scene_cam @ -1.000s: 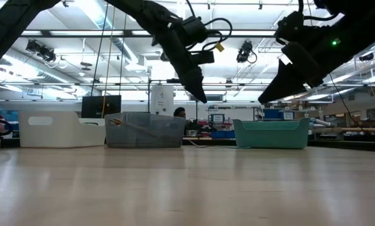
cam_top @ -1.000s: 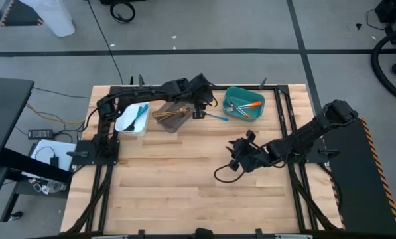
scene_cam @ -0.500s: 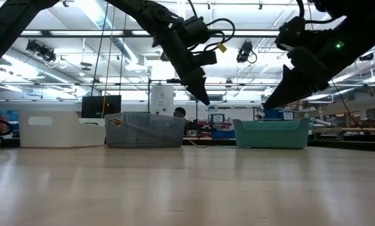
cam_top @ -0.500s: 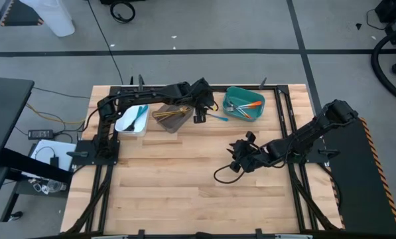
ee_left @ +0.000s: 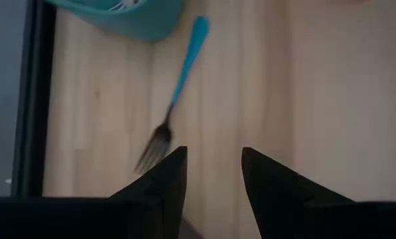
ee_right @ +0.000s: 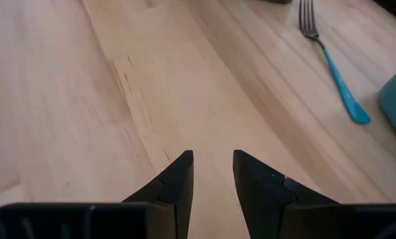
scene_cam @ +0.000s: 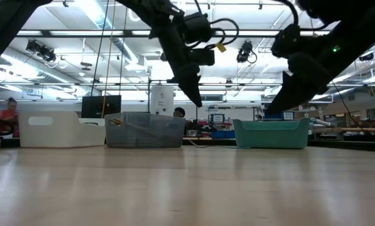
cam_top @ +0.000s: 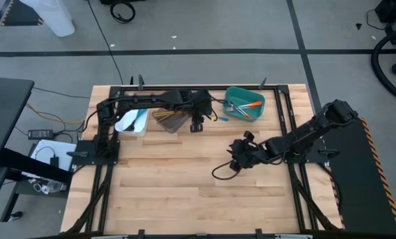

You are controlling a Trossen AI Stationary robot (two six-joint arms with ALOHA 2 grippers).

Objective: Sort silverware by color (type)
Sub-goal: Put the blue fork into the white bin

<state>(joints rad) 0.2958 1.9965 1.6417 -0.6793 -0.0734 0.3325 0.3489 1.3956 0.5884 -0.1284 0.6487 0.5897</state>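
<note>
A blue-handled fork lies flat on the wooden table, between the grey-brown bin and the teal bin. My left gripper hovers open just short of its tines; in the high view my left gripper is beside the grey-brown bin. The teal bin holds orange- and blue-handled forks. The grey-brown bin holds tan wooden utensils, and the white bin holds a blue one. My right gripper stands open over bare table near the middle; the same fork lies farther off.
A black frame rail runs along the table's right side, and another runs along the far edge. A black cable loops below my right gripper. The near half of the table is bare wood.
My left gripper has moved a little toward the table's near edge and tipped, and now hangs by the blue fork's tines. My right gripper has stayed in place and turned slightly.
</note>
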